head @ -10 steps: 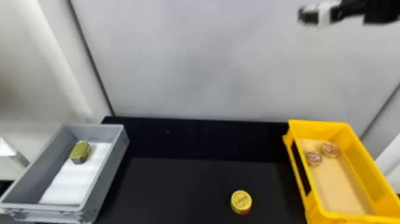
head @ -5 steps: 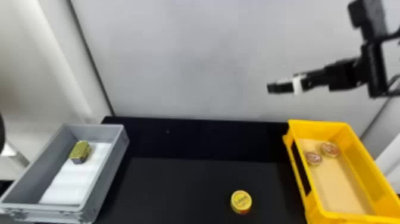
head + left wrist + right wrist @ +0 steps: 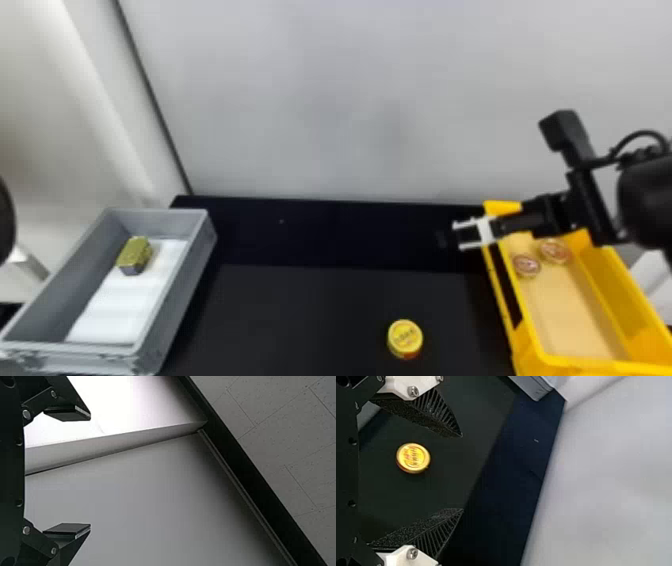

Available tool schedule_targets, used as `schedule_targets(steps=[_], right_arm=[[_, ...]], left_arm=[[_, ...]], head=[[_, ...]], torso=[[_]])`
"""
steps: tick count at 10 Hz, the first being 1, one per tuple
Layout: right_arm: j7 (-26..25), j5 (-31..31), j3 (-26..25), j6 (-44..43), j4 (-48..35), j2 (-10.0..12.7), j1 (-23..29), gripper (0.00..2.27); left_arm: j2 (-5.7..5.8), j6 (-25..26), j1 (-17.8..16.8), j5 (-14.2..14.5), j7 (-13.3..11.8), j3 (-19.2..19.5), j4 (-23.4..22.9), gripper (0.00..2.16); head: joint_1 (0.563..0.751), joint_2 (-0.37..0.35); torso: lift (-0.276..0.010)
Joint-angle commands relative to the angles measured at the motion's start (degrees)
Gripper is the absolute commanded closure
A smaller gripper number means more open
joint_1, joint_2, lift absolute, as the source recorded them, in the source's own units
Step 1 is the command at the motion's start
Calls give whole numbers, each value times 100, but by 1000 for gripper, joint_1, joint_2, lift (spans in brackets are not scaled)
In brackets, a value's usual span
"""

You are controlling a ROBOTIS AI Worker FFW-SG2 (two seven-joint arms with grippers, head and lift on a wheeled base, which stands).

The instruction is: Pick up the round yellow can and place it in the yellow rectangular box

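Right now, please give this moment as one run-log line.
can: on table | right gripper: open, empty | left gripper: open, empty | yellow box: two round tins inside | can not boxed

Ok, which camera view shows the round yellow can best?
The right wrist view: there the round yellow can appears larger and unblocked, framed by the open right end effector. The head view shows it smaller, on the black table, left of the yellow box.

Left: tray (image 3: pixel 180 300), block (image 3: pixel 134 255) inside | between: can (image 3: pixel 405 337) on table (image 3: pixel 300 320) | right: box (image 3: pixel 615 295), two tins (image 3: pixel 554 251) inside
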Motion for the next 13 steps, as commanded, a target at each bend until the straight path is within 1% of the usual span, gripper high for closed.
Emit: schedule_targets(steps=[1,2,4,5,6,7,8,10,13], right_arm=[[2040,3206,409,-869,768,411,185,131],[2040,3681,313,-1186,1005,595,290,122],[2040,3795,172,-1687,1497,850,369,122],[2040,3769,14,-1845,1646,991,387,125],[2040,3655,-39,-1942,1787,1070,396,127],[2040,3549,31,-2012,1884,1123,404,127],[2017,3452,-48,-2074,1989,1246,439,125],[1893,3320,-30,-2241,2253,1421,475,127],[1726,3057,163,-2513,2894,1509,466,128]], left_arm=[[-66,-85,-14,0,0,-15,56,274],[-110,-129,-23,0,9,-24,100,274],[-163,-217,-40,-9,9,-24,144,274],[-198,-243,-49,-9,9,-32,162,274],[-216,-261,-67,-9,18,-76,197,274],[-225,-261,-84,-9,18,-85,223,274],[-242,-261,-102,-26,18,-76,250,274],[-269,-305,-119,-35,18,-76,311,274],[-330,-410,-84,-35,18,38,382,274]], head=[[663,54],[663,54],[663,54],[663,54],[663,54],[663,54],[663,54],[663,54],[663,54]], torso=[[-10],[-10],[-10],[-10],[-10],[-10],[-10],[-10],[-10]])
